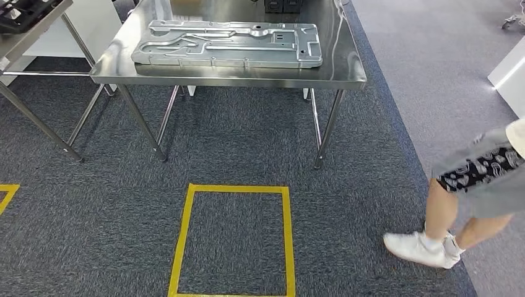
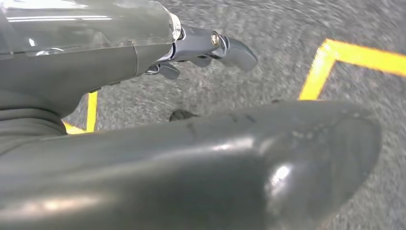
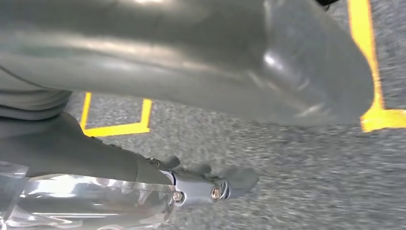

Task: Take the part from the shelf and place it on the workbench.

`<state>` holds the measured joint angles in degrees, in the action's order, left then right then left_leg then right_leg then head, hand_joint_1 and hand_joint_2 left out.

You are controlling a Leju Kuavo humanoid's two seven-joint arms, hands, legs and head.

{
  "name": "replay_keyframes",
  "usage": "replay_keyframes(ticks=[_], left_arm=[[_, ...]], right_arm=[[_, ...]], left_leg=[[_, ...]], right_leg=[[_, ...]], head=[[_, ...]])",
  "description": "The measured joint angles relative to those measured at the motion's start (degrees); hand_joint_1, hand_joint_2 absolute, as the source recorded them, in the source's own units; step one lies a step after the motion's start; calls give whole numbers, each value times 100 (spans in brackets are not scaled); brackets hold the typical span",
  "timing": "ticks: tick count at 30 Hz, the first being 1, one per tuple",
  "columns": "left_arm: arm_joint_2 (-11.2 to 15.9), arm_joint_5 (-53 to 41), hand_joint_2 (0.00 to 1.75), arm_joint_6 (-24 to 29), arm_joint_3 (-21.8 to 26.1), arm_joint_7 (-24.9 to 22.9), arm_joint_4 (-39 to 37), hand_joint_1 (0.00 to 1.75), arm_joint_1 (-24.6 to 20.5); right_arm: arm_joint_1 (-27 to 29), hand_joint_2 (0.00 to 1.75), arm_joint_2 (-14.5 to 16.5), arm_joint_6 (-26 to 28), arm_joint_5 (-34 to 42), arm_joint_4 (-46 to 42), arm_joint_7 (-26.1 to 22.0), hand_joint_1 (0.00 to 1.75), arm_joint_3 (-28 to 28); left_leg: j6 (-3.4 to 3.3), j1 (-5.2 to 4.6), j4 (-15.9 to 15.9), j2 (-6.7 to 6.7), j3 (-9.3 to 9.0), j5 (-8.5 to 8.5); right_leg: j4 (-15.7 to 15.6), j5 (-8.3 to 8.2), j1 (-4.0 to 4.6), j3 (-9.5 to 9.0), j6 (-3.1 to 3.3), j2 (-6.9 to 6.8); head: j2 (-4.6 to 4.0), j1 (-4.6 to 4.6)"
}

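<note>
Nearest, in the left wrist view, the left robot hand (image 2: 210, 48) hangs over grey carpet (image 1: 247, 142) with its dark fingers (image 2: 234, 51) stretched out and nothing between them, so it reads as open, and a corner of yellow floor tape (image 2: 335, 57) lies on the carpet beyond it. In the right wrist view the right robot hand (image 3: 210, 184) likewise hangs over the carpet, its fingers (image 3: 239, 178) extended and holding nothing, with another yellow tape corner (image 3: 119, 125) behind it. In the head view a yellow taped square (image 1: 235, 241) is marked on the carpet close to the robot, and part of a second taped outline (image 1: 7, 193) shows at the left edge. To the right of the square a person (image 1: 470, 185) in patterned shorts and white shoes stands on the carpet near its border with the lighter floor. Farther on stands the steel surface (image 1: 229, 73) on thin metal legs. The part (image 1: 228, 43), a wide flat grey stamped metal panel with ribs and holes, lies flat on this surface, near its front edge. At the far left a second steel table (image 1: 25, 43) carries a dark object (image 1: 25, 12) at its corner
</note>
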<state>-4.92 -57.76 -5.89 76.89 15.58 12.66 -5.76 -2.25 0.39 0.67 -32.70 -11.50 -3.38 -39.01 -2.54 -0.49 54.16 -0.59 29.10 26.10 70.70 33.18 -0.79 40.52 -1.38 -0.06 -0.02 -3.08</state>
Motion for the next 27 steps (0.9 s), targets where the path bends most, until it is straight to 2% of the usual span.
replay_keyframes(ticks=[1,2,3,4,5,6,7,8,10,11,12,13,14,15,16,17,18,19,20,21,22,23,25,26,27], left_arm=[[-1,-1,0,13,0,3,0,0,9],[-2,-3,0,25,0,7,0,0,16],[-3,-7,0,36,0,11,0,0,22],[-5,-10,0,45,0,16,0,0,26],[-7,-14,0,48,-1,20,0,0,30],[-8,-19,0,49,-2,22,0,0,33],[-9,-24,0,49,-3,27,0,0,33],[-9,-29,0,51,-4,32,0,0,33],[-6,-34,0,55,-8,39,0,0,42],[-3,-35,0,57,-10,39,0,0,48],[-2,-37,0,57,-14,39,0,0,56],[-1,-39,0,57,-18,39,0,0,59],[-2,-41,0,57,-22,39,0,0,60],[-2,-42,0,57,-26,39,0,0,60],[-2,-42,0,57,-28,39,0,0,60],[-2,-42,0,57,-30,39,0,0,59],[-2,-42,0,57,-30,39,0,0,58],[-2,-42,0,57,-31,39,0,0,55],[-1,-42,0,57,-32,40,0,0,49],[2,-42,0,60,-34,42,0,0,39],[4,-42,0,65,-36,44,0,0,30],[5,-42,0,74,-38,45,0,0,26],[5,-41,0,99,-38,42,0,0,39],[4,-40,0,110,-38,38,0,0,48],[3,-40,0,118,-37,34,0,0,56]], right_arm=[[8,0,1,-10,0,0,-26,0,-2],[14,0,2,-19,0,0,-55,0,-6],[17,0,1,-30,0,0,-84,0,-12],[15,0,1,-38,0,-1,-110,0,-21],[8,0,1,-45,0,-1,-126,0,-31],[1,0,1,-53,-1,-2,-140,0,-40],[-2,0,2,-60,-2,-2,-155,0,-50],[-3,0,4,-68,-6,-2,-167,0,-57],[6,0,16,-84,-14,-1,-181,0,-75],[2,0,23,-91,-18,0,-185,0,-83],[1,0,29,-96,-19,1,-189,0,-90],[-1,0,33,-100,-20,2,-193,0,-93],[2,0,33,-101,-20,2,-197,0,-96],[8,0,33,-103,-22,2,-199,0,-98],[12,0,33,-106,-24,2,-199,0,-99],[14,0,33,-109,-26,2,-200,0,-101],[14,0,33,-111,-28,2,-202,0,-101],[13,0,33,-112,-31,2,-205,0,-101],[9,0,35,-113,-37,1,-214,0,-101],[10,0,39,-115,-45,1,-228,0,-101],[14,0,44,-116,-57,0,-247,0,-101],[18,0,49,-119,-73,0,-268,0,-101],[27,0,52,-124,-100,0,-298,0,-102],[29,0,52,-126,-110,0,-305,0,-103],[33,0,52,-126,-114,0,-307,0,-104]], left_leg=[[8,-1,22,-3,105,-67],[22,2,53,-6,215,-128],[41,8,96,-8,329,-181],[63,16,154,-7,439,-226],[88,14,224,-4,542,-259],[118,12,293,-3,621,-288],[150,7,348,-1,673,-319],[184,3,381,-1,703,-354],[255,20,402,7,740,-406],[291,32,463,13,783,-321],[326,46,621,19,850,-126],[359,65,895,22,938,163],[390,79,1250,22,1024,467],[415,95,1620,22,1090,690],[429,106,1901,22,1101,778],[430,112,2013,22,1030,732],[419,115,1927,22,863,596],[392,114,1638,23,592,448],[352,107,1203,23,232,380],[308,90,704,22,-141,401],[267,69,317,20,-416,459],[231,41,68,18,-582,525],[165,19,-61,10,-595,487],[126,18,-85,2,-571,433],[88,24,-106,-5,-537,374]], right_leg=[[261,58,-3,-11,-13,0],[346,-17,-6,-104,-25,-1],[221,-161,-11,-296,-32,-2],[-99,-284,-19,-592,-38,-2],[-543,-304,-19,-944,-35,-1],[-944,-254,-13,-1239,-10,8],[-1238,-177,-6,-1436,22,14],[-1386,-115,8,-1518,65,20],[-1402,-174,14,-1448,170,5],[-1401,-235,14,-1391,221,-7],[-1405,-305,10,-1320,266,-21],[-1405,-376,12,-1239,298,-36],[-1402,-441,23,-1159,315,-42],[-1396,-505,37,-1076,323,-51],[-1387,-568,51,-988,326,-58],[-1376,-632,63,-897,323,-62],[-1366,-694,73,-805,318,-63],[-1358,-751,81,-721,310,-60],[-1352,-803,88,-661,297,-56],[-1348,-845,97,-622,277,-56],[-1347,-887,100,-608,248,-63],[-1349,-929,93,-605,211,-73],[-1351,-998,68,-593,130,-85],[-1302,-962,53,-560,99,-75],[-1163,-841,46,-496,79,-59]], head=[[0,0],[0,0],[0,0],[0,0],[0,0],[0,-2],[0,-3],[0,-5],[0,-5],[0,-6],[0,-7],[0,-7],[0,-7],[0,-7],[0,-7],[0,-7],[0,-7],[0,-7],[0,-8],[0,-8],[0,-7],[0,-6],[0,-4],[0,-5],[0,-4]])
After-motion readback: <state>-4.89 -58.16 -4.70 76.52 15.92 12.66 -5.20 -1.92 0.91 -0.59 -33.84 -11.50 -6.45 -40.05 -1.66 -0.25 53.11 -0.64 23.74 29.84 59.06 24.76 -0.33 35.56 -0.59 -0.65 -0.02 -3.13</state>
